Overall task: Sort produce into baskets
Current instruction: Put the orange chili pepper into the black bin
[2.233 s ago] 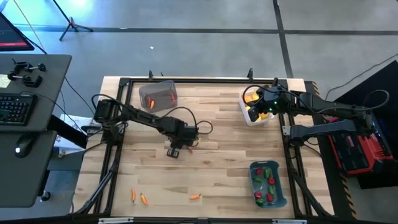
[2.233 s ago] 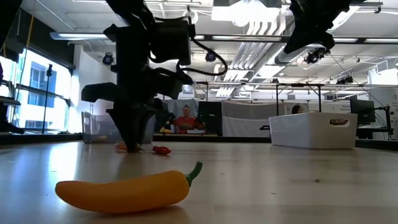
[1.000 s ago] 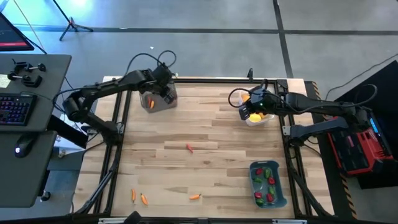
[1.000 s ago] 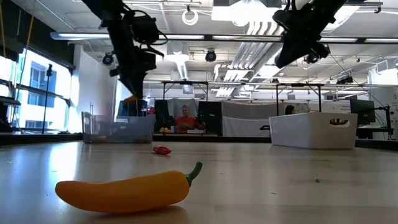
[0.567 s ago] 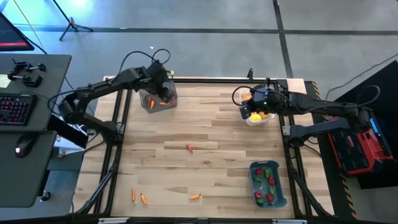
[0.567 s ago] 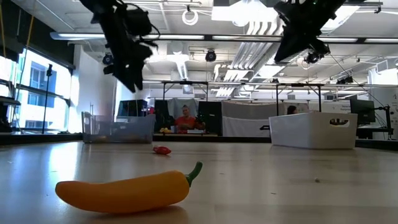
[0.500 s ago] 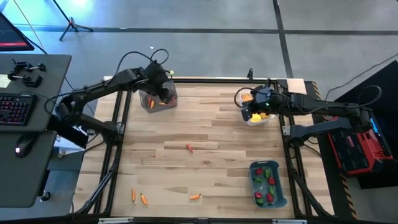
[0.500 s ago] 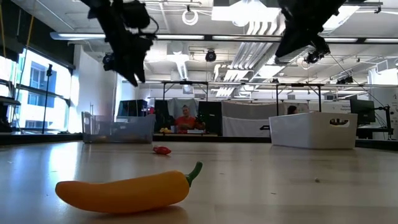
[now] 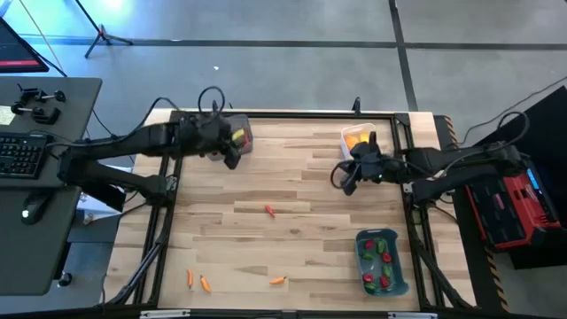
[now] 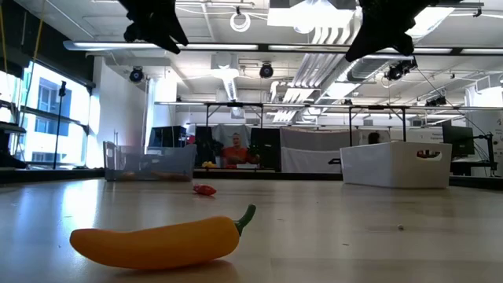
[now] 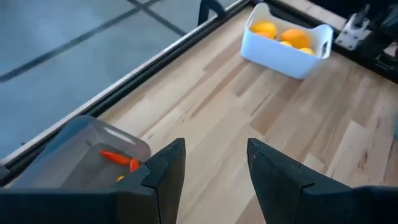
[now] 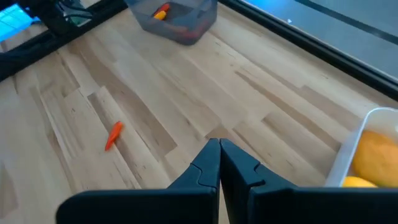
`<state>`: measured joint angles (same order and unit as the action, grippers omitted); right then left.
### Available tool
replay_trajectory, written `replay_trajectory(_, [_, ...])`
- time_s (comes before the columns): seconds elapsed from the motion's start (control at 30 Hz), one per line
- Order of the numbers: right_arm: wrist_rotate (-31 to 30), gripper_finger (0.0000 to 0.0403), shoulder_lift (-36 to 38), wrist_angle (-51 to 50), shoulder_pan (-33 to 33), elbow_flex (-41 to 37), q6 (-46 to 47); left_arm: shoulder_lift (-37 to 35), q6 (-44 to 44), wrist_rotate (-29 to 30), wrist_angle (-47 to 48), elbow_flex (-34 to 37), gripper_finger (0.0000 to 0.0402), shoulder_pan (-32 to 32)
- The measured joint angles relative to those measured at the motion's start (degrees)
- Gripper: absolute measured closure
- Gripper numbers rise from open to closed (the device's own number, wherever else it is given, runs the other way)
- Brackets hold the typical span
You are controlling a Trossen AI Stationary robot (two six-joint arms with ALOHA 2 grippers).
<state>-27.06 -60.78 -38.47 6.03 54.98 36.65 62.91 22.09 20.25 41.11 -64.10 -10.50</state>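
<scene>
My left gripper (image 9: pixel 230 156) is open and empty (image 11: pixel 214 165), high up at the clear grey bin's (image 9: pixel 234 136) near side. That bin holds red and orange peppers (image 11: pixel 118 158). My right gripper (image 9: pixel 345 181) is shut and empty (image 12: pixel 219 152), in the air just near and left of the white bin (image 9: pixel 355 138), which holds yellow-orange fruits (image 11: pixel 280 34). A small red pepper lies on the mid table and also shows in the right wrist view (image 12: pixel 114 134). The blue-grey bin (image 9: pixel 383 262) holds red and green peppers.
Two orange peppers lie at the near left. One orange piece (image 9: pixel 278 280) lies near the front edge; in the low view it shows large as a yellow-orange pepper (image 10: pixel 157 240). A black frame rail (image 9: pixel 283 113) runs along the far edge. A person sits far behind.
My left gripper has gone up and drawn back from over the grey bin toward the table's left and near side; the orange piece at its fingers a second ago no longer shows there. My right gripper has moved off the white bin toward the near edge and left.
</scene>
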Motion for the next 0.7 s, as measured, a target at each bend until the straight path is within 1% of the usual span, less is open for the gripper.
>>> replay_trajectory(0.1, [-2.5,0.0402,-2.3,0.2,2.3,0.0,2.0,-1.9,3.5,3.1,-4.8,4.8,0.0241,4.5])
replay_trajectory(0.27, [-3.4,0.0402,-5.9,1.4,5.6,0.0,2.4,-2.9,14.6,3.1,-18.1,15.0,0.0241,10.0])
replay_trajectory(0.4, [-3.4,0.0402,-8.4,5.2,8.1,0.0,1.6,-2.5,22.7,2.8,-28.1,20.6,0.0241,14.2])
replay_trajectory(0.53, [-3.4,0.0402,-10.7,8.5,9.7,0.0,0.6,-2.5,24.2,3.2,-32.2,21.7,0.0241,17.1])
replay_trajectory(0.7, [-2.7,0.0402,-13.4,12.2,10.5,0.0,3.1,-3.4,21.9,4.8,-32.5,21.7,0.0241,17.6])
